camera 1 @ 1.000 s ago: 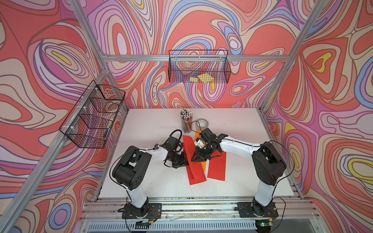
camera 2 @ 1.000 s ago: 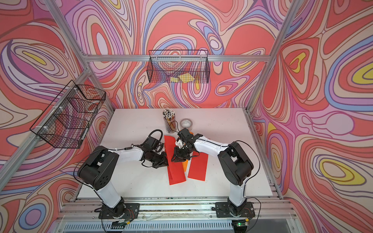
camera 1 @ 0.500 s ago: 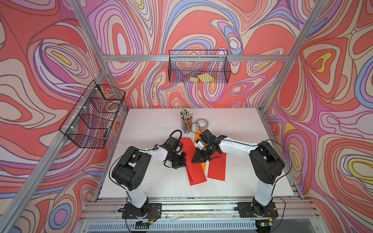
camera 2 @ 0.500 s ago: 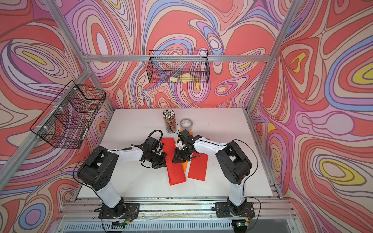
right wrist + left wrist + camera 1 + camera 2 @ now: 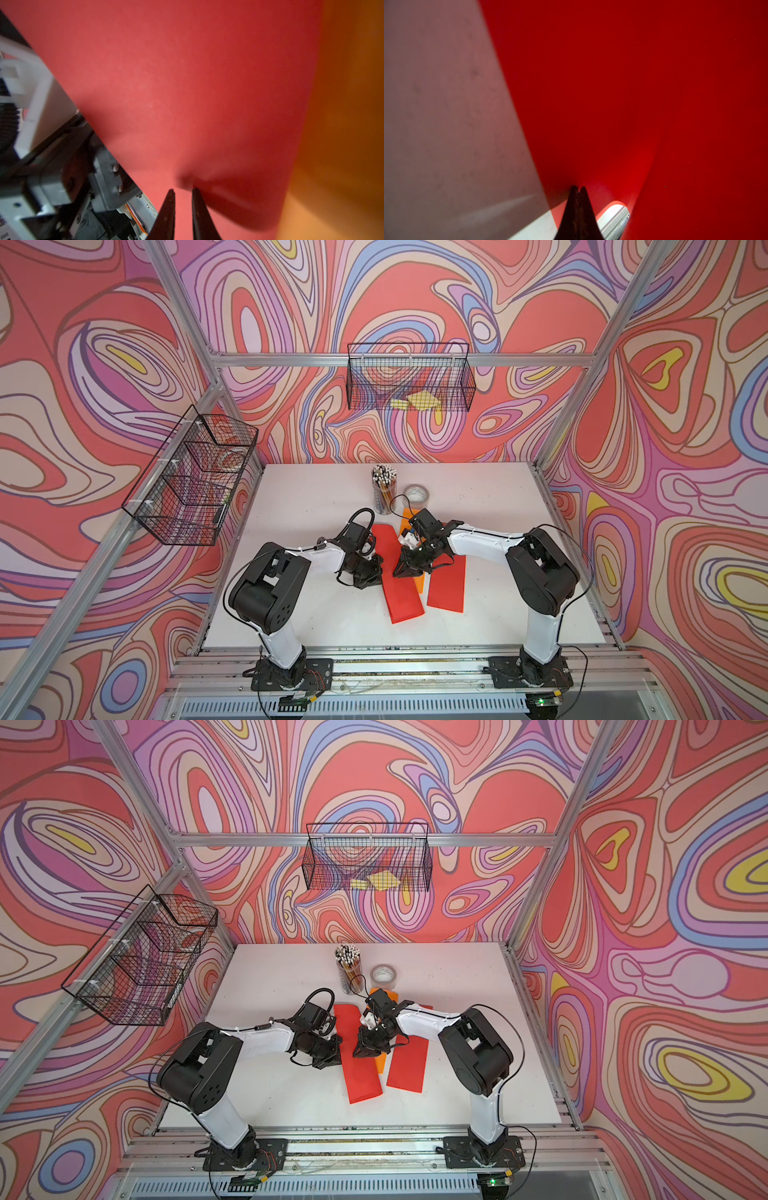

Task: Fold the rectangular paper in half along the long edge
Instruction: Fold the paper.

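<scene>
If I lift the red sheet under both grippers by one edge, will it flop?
Probably floppy: the red paper bows up beside the left gripper. It looks thin, so it is likely light and may slide on the smooth table; pin one edge.

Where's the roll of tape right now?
In both top views the tape roll sits far back on the table, just right of the pencil cup, behind the orange paper.

The red paper point(image 5: 405, 597) is matt and smooth; the orange sheet point(image 5: 419, 583) beside it is equally matt. The table top point(image 5: 316, 497) is matt white, faintly scuffed. The frame rail point(image 5: 291, 359) is brushed metal. The basket point(image 5: 374, 381) at upper centre is black wire mesh. The arm covers point(image 5: 482, 545) are glossy white plastic.
</scene>
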`<control>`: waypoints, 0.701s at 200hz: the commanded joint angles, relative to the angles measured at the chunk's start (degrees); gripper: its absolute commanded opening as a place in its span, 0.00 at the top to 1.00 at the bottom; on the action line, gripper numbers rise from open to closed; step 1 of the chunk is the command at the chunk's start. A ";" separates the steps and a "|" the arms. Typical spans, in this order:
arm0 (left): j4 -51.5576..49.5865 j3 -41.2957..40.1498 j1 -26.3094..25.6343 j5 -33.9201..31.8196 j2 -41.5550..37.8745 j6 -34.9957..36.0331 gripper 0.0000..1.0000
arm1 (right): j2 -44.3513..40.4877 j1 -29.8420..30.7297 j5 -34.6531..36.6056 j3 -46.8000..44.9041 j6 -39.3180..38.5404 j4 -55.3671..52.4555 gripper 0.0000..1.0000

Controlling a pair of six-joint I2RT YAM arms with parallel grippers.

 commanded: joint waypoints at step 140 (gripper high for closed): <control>-19.51 2.39 1.55 -9.59 -16.31 2.54 1.00 | 5.16 -0.76 -0.99 -0.59 -0.32 2.03 0.82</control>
